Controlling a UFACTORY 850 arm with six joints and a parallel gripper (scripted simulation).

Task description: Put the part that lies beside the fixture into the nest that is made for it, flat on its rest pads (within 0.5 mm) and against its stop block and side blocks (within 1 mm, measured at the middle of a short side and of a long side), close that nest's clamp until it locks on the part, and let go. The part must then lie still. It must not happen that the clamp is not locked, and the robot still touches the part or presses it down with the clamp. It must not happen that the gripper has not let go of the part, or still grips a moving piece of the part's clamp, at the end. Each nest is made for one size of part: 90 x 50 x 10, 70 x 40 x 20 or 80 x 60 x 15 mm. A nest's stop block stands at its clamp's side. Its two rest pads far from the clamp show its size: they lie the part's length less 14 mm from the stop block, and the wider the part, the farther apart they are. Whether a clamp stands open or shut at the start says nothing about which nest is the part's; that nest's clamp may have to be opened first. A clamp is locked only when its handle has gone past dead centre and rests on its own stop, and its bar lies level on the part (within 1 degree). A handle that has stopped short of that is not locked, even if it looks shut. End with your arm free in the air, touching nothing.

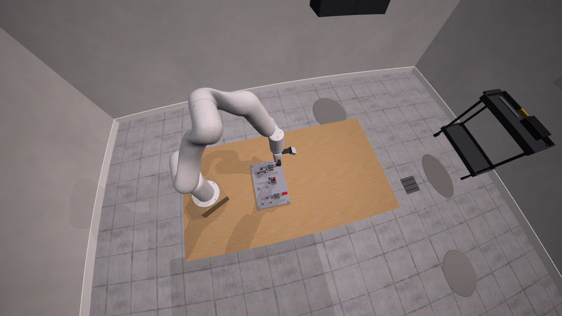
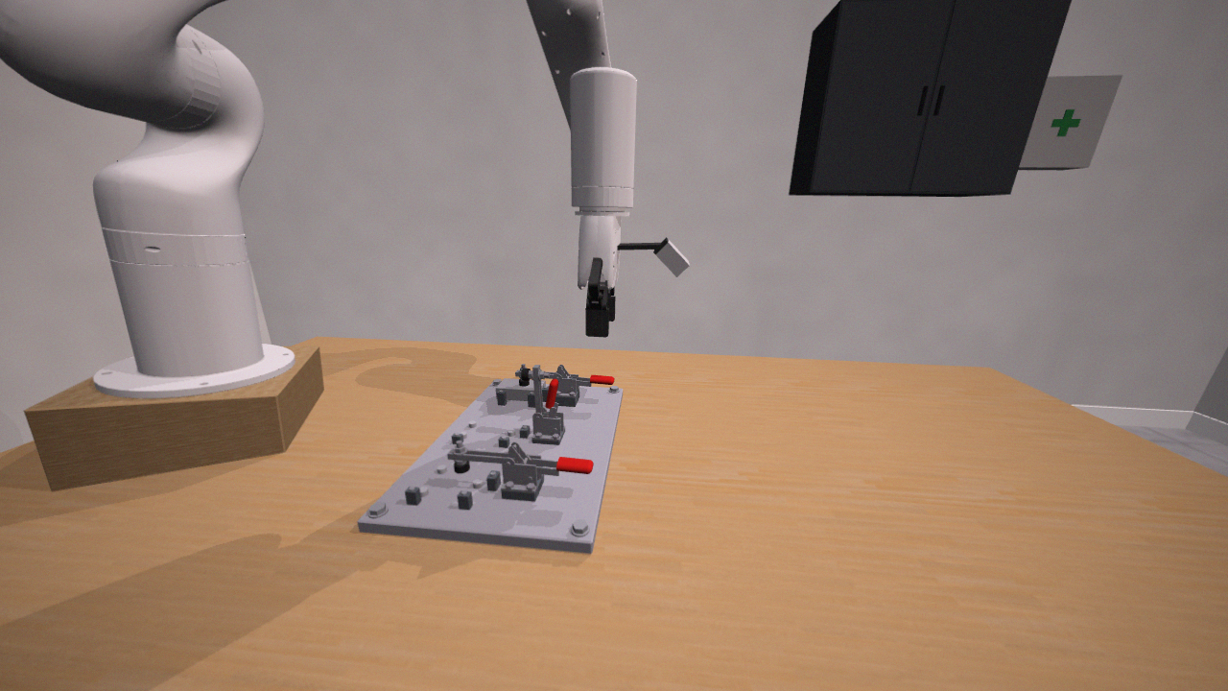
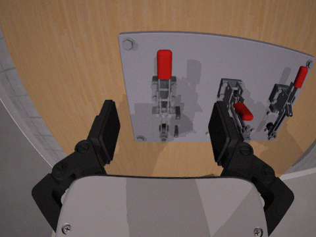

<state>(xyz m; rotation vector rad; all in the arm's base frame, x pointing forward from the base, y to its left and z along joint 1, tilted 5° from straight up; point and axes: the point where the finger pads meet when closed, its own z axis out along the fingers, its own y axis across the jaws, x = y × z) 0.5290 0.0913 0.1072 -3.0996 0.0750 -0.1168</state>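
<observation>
The gripper (image 1: 278, 162) (image 2: 599, 320) (image 3: 164, 112) hangs above the far end of the fixture plate (image 1: 280, 186) (image 2: 592, 446) (image 3: 141, 82), its fingers spread wide apart and released, with nothing between their black pads (image 3: 114, 131). The plate lies flat on the wooden table (image 1: 333, 169) (image 2: 815, 515) (image 3: 82, 43), near the arm's wooden base block (image 1: 215, 206) (image 2: 163, 442), and carries three toggle clamps in a row. In the exterior view a grey rectangular part (image 2: 515, 394) appears to sit in the farthest nest, behind two small dark blocks and under the bar of that clamp; its outline is hard to pick out from the wrist, and whether it lies fully on its pads or against its blocks cannot be told. The farthest clamp's red handle (image 2: 602, 378) (image 3: 164, 64) points outward and its bar reaches over the part, though neither contact at the black tip nor locking can be confirmed. The middle clamp stands open, bar upright, with its red handle (image 1: 274, 178) (image 2: 552, 393) (image 3: 243, 111) raised as well. On the nearest clamp in the exterior view, the red handle (image 1: 284, 193) (image 2: 574, 464) (image 3: 300, 77) lies outward and the bar roughly level over a vacant nest. The fingers are well apart from the plate and all three handles
</observation>
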